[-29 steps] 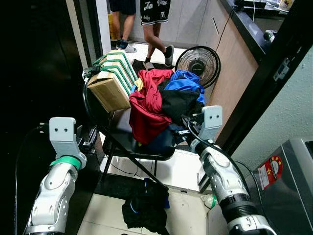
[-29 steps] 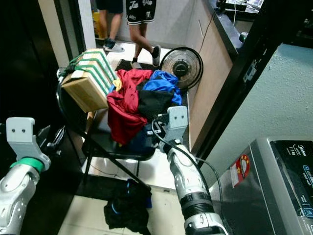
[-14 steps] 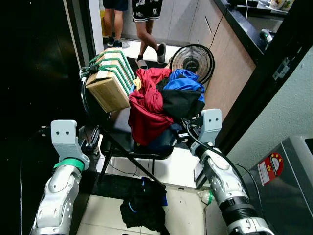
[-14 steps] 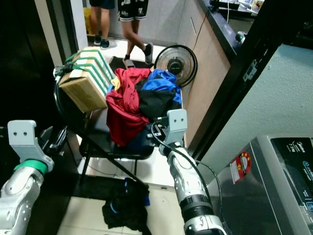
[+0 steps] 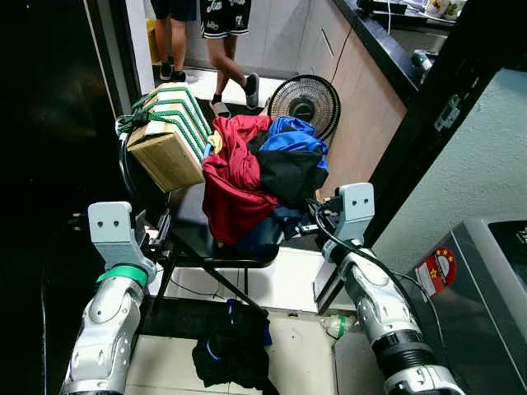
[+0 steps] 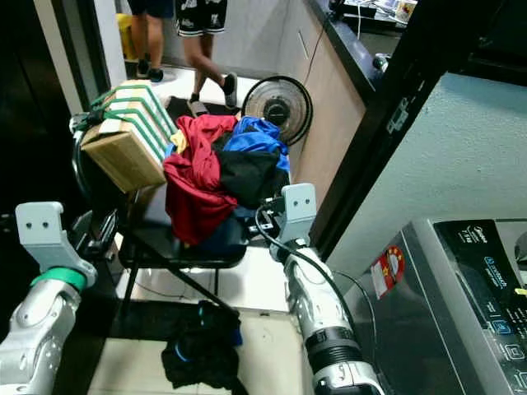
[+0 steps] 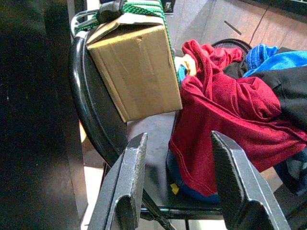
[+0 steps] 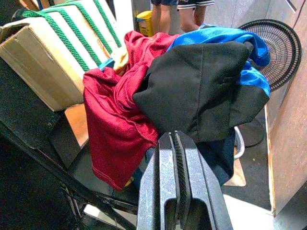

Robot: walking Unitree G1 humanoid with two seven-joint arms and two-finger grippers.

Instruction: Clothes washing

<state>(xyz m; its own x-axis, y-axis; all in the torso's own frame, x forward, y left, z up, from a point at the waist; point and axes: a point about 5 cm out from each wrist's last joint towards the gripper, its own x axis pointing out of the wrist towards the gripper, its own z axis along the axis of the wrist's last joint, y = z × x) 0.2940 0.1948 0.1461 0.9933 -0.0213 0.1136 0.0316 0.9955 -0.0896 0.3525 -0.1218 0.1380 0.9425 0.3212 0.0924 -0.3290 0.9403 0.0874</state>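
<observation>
A heap of red, black and blue clothes (image 5: pixel 263 177) covers most of the black folding chair's (image 5: pixel 185 239) seat, beside a cardboard box strapped in green and white (image 5: pixel 165 140). The left end effector (image 7: pixel 180 184) is spread near the chair; the right end effector (image 8: pixel 177 184) is pressed together before the heap. A dark garment (image 5: pixel 230 354) lies crumpled on the floor, its shape unclear.

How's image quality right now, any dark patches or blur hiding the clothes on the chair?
Eye views: sharp; the clothes pile is evenly lit, while the robot's left side falls into black shadow. Left wrist view: crisp on the cardboard box, dark beside the chair. Right wrist view: clear, with the right gripper closed in the foreground.
</observation>
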